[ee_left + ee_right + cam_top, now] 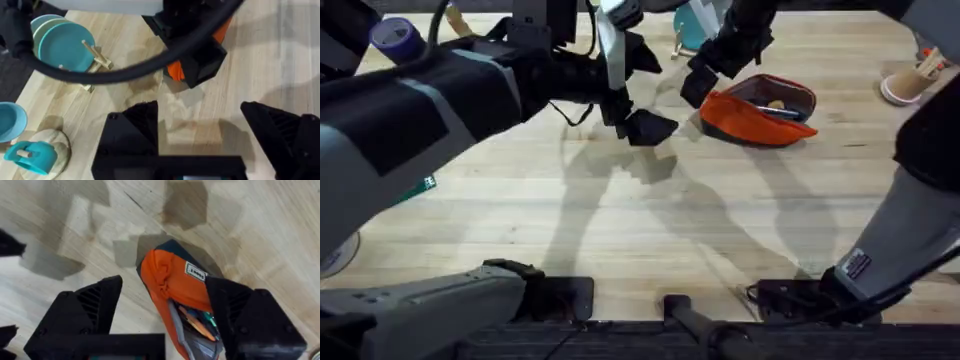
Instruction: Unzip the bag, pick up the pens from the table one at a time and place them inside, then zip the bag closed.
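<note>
The orange bag [752, 122] lies unzipped at the back right of the table [620, 230], its dark inside showing. A silver-grey pen [782, 112] rests in the opening; in the right wrist view, pens [196, 324] show inside the bag [172, 277]. My right gripper [705, 80] hovers open over the bag's left end, a finger on either side [165, 282]. My left gripper [635, 120] hangs open just left of the bag, with bare wood between its fingers [197, 107]. The bag's orange end [175, 71] shows beyond it, behind the right gripper.
A pink cup of wooden sticks [910, 82] stands at the far right edge. A purple roll [395, 38] sits at the back left, and a small green item [423, 187] lies at the left. Teal plates in a wooden rack [62, 42] and a teal mug [31, 155] stand behind.
</note>
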### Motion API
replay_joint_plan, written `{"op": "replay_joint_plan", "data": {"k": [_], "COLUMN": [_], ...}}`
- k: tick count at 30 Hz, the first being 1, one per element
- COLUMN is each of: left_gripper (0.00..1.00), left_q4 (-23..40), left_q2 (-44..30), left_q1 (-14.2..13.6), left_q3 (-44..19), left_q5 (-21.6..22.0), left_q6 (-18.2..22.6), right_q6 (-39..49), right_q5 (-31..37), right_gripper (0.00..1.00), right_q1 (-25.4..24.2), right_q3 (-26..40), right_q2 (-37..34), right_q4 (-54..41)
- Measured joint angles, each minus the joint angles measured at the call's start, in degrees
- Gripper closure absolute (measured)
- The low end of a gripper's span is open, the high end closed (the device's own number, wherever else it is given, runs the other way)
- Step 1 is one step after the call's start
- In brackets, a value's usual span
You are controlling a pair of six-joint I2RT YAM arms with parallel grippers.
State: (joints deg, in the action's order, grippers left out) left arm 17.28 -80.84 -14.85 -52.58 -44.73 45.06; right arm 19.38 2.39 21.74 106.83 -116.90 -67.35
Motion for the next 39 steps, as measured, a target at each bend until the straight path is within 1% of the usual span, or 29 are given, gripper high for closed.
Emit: {"op": "replay_joint_plan", "data": {"k": [6,10,17,26,30,31,37,39], "left_gripper": [0.005,0.006,0.004,0.005,0.005,0.005,0.005,0.005], "left_q4": [0.00,0.00,0.00,0.00,0.00,0.00,0.00,0.00], "left_q2": [0.00,0.00,0.00,0.00,0.00,0.00,0.00,0.00], "left_q1": [0.00,0.00,0.00,0.00,0.00,0.00,0.00,0.00], "left_q3": [0.00,0.00,0.00,0.00,0.00,0.00,0.00,0.00], "left_q5": [-0.01,0.00,0.00,-0.01,-0.02,0.00,0.00,0.00], "left_q6": [0.00,0.00,0.00,0.00,0.00,0.00,0.00,0.00], "right_q6": [0.00,0.00,0.00,0.01,-0.07,-0.06,-0.14,-0.26], "right_q5": [0.00,0.00,0.00,0.00,0.00,-0.01,-0.07,-0.11], "right_gripper": [0.004,0.006,0.069,0.188,0.260,0.291,0.612,0.694], "right_q1": [0.00,0.00,0.00,0.00,0.00,0.00,0.00,0.02], "right_q3": [0.00,-0.07,-0.97,-1.66,-1.66,-1.66,-1.67,-1.68], "right_q2": [-2.44,-2.87,-2.87,-2.87,-2.87,-2.87,-2.87,-2.87], "right_q4": [-0.06,0.00,0.09,0.38,1.01,1.14,1.31,1.29]}}
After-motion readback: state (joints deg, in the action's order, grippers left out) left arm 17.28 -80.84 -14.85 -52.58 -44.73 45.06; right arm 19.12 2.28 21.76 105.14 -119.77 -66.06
